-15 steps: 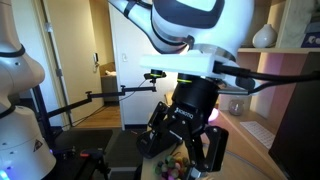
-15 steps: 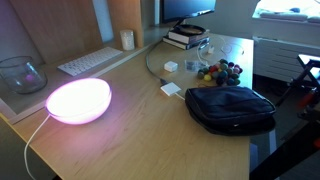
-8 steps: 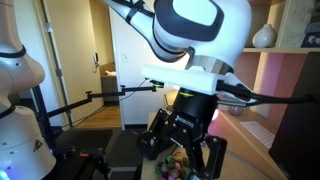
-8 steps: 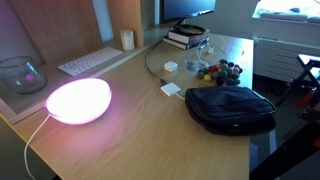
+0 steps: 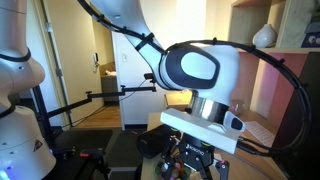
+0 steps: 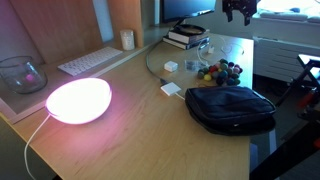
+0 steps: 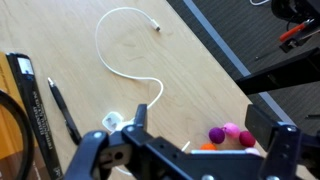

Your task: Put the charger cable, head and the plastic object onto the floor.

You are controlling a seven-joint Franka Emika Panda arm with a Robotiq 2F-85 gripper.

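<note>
- Fingers [image 7: 88, 158] on your gripper [image 7: 187, 152] are spread wide and hold nothing. I think they are like that so they can fit around a small thing.
- You hang high over the table and look down on it. That gives you a good look before you pick.
- The charger cable [image 7: 100, 45] lies in a loose curl on the tabletop [image 7: 190, 70]. One end runs to the head [image 7: 113, 122], the little white block just in front of your gripper.
- Both are on the table, so I think nothing has gone to the floor [image 5: 95, 117] yet.
- Some coloured balls [image 7: 226, 134] sit near the head. They may be the plastic object, but I cannot tell.
- A pen [image 7: 60, 112] and a black book [image 7: 30, 95] lie off to one side, apart from the cable.
- The tabletop is pale, smooth wood. The thin cable lies flat on it, so it may be hard to pinch. The block looks easier to grab.
- Around the room you can see a glowing pink lamp [image 6: 78, 100], a keyboard [image 6: 90, 62] and a black pouch [image 6: 232, 108].
</note>
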